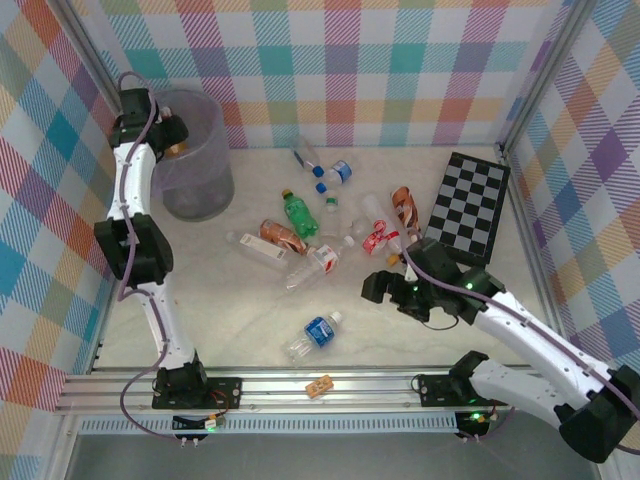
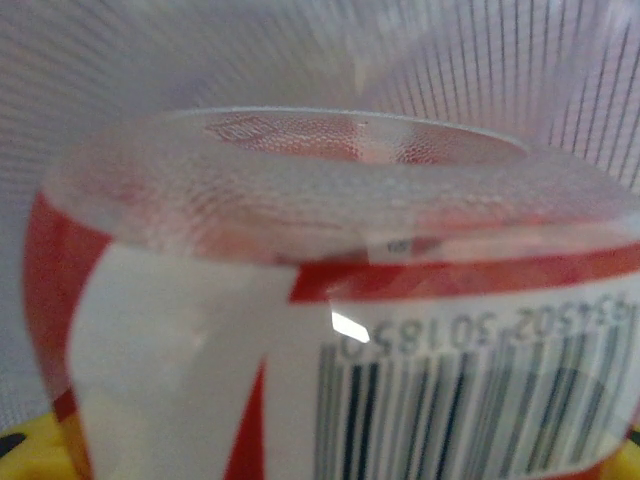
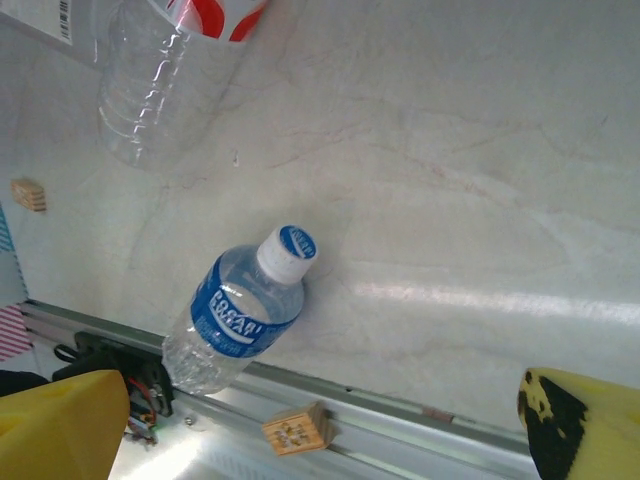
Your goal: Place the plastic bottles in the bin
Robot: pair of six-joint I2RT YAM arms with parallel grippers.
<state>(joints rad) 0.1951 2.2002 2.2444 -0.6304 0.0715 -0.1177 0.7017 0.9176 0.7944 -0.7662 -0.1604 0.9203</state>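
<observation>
One bin (image 1: 200, 190), about ten loose bottles (image 1: 298, 213); my left pincer (image 1: 170, 140) clamps a red-labelled bottle (image 2: 330, 300), right pincer (image 1: 380, 288) gapes; blue-labelled bottle (image 1: 318, 332) lies diagonal, cap far-right.

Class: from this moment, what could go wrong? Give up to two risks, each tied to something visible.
The left end effector grips a red-labelled bottle over about the middle of the bin's mouth; released there, it might still clip the rim and fall outside. The blue-labelled bottle lies close to the front rail; the open right end effector could nudge it rolling.
</observation>
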